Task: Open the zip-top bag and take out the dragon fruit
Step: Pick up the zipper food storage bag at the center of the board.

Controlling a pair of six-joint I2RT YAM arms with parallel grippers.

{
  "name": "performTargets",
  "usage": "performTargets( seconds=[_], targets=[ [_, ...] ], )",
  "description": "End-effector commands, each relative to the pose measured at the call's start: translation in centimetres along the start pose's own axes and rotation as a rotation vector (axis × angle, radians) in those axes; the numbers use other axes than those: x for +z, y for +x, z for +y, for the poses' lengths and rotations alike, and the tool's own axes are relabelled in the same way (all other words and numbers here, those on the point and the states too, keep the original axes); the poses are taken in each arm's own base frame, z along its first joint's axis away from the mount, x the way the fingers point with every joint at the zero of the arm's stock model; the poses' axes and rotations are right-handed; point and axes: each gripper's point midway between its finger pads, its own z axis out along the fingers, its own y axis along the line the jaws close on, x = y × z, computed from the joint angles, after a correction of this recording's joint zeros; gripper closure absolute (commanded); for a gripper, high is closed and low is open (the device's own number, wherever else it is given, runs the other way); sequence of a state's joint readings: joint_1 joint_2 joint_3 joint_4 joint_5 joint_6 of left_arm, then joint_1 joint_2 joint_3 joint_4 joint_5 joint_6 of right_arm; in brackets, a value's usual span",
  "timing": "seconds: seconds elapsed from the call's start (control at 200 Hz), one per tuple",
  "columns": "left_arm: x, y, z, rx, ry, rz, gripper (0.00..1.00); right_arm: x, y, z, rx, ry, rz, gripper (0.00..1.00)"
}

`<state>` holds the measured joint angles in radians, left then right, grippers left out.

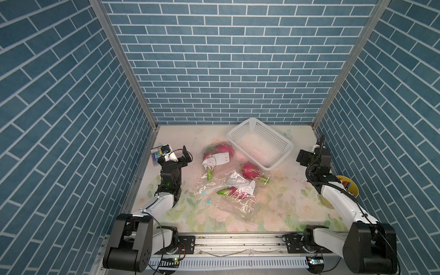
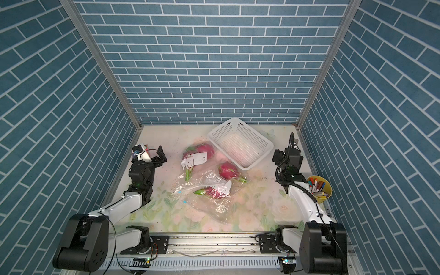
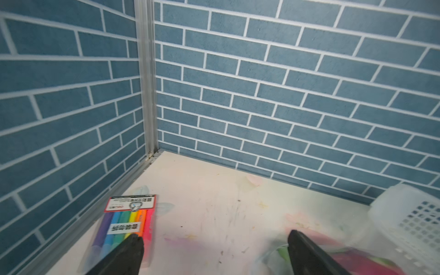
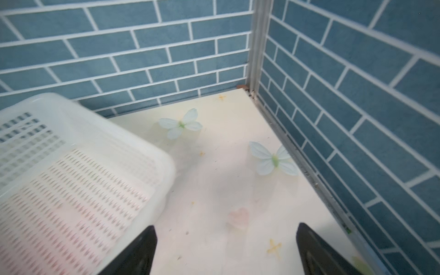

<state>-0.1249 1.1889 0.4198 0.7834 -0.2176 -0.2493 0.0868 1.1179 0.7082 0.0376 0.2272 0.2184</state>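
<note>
Now both grippers are released and empty: the left gripper (image 3: pixel 215 237) and the right gripper (image 4: pixel 226 228) show their fingers spread wide apart. At lower centre in a top view, the crumpled zip-top bag (image 1: pixel 228 204) lies flat with a dragon fruit (image 1: pixel 238 194) inside, below the white basket (image 1: pixel 272 132).

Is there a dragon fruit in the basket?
No, the basket is empty; the dragon fruits lie outside it.
</note>
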Motion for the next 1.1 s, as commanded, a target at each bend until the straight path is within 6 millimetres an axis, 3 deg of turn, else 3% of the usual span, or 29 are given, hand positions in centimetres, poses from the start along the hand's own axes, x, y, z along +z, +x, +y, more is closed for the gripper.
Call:
performTargets(
  seconds=[0.0,0.075,0.145,0.38,0.55,0.64,0.835,1.045,1.095],
  targets=[
    [-0.4,2.0,-1.9,-0.171,0.06,0.126,0.0,-2.9,3.1,3.2,0.031,-0.102,0.182,0.11],
    [-1.2,3.0,-3.7,-0.245,0.148,0.183,0.0,-4.5,3.7,6.4,0.025,-0.204,0.209,0.13],
    [-2.2,4.0,-3.9,-0.295,0.168,0.226,0.0,-5.9,4.3,9.4,0.03,-0.301,0.241,0.15],
    [-5.8,6.0,-2.5,-0.34,0.161,0.278,0.0,-10.1,7.4,21.5,-0.069,-0.643,0.291,0.22],
    [-7.2,7.4,-1.4,-0.357,0.14,0.288,0.0,-11.8,8.9,28.6,-0.199,-0.767,0.268,0.22],
    [-7.4,7.8,-1.2,-0.363,0.14,0.29,0.0,-11.7,9.6,31.6,-0.238,-0.798,0.286,0.24],
    [-7.4,7.7,-1.9,-0.343,0.177,0.301,0.0,-10.1,10.9,34.8,-0.265,-0.802,0.311,0.32],
    [-7.8,8.4,-2.8,-0.346,0.234,0.34,0.01,-8.8,11.9,35.7,-0.265,-0.77,0.353,0.6],
    [-8.0,8.9,-3.2,-0.354,0.255,0.365,0.01,-8.8,12.1,35.8,-0.266,-0.767,0.358,0.71]
  ],
)
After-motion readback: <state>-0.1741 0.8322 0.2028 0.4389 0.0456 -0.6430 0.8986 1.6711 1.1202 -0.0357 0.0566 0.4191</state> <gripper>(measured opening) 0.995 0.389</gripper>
